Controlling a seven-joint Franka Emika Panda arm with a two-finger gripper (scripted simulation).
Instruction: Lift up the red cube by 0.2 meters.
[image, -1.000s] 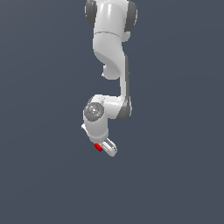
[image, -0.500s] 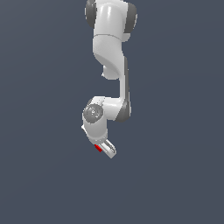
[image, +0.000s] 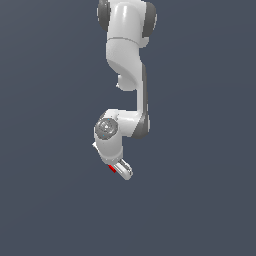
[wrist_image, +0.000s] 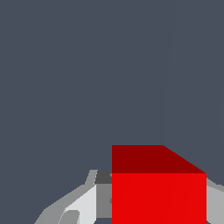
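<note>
Reaching down from the top of the exterior view, the white arm (image: 127, 65) bends at a grey-capped joint (image: 106, 128) and angles toward the exterior view's right at its lower end. Around it spreads a plain dark slate-blue backdrop (image: 200, 150), with no visible edge or seam. At the arm's tip the gripper (image: 120, 169) is closed onto the red cube (image: 112, 168), which shows there only as a small red sliver beside the pale fingers. In the wrist view the red cube (wrist_image: 158, 192) fills the space between the light grey fingers (wrist_image: 83, 205), one on each side, its darker face visible along its top edge.
</note>
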